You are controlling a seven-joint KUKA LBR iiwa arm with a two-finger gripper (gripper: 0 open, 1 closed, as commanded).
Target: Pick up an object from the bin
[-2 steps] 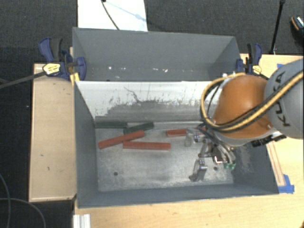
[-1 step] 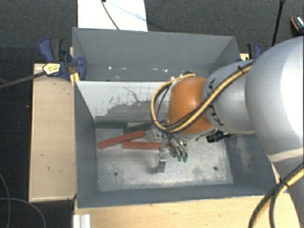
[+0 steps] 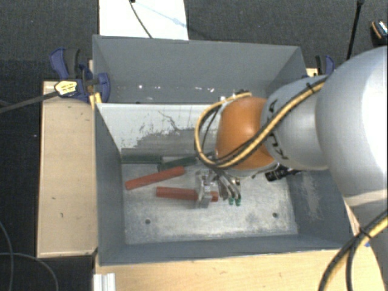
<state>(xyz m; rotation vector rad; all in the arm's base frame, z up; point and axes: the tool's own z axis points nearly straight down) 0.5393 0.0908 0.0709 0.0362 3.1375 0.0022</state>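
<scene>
My gripper point(image 3: 213, 191) hangs low near the middle of the bin floor, under the orange wrist cover. It is at the right end of a short dark-red bar point(image 3: 174, 193) that lies flat, and a bit of red shows right at the gripper. A longer red stick point(image 3: 155, 178) lies slanted just behind and to the left of that bar. A dark green stick point(image 3: 159, 159) rests along the foot of the back wall. A small green piece point(image 3: 234, 202) shows just right of the gripper.
The arm and its orange cover with yellow and black cables hide the bin's right half behind the gripper. Bare scuffed floor stretches along the front and left of the bin.
</scene>
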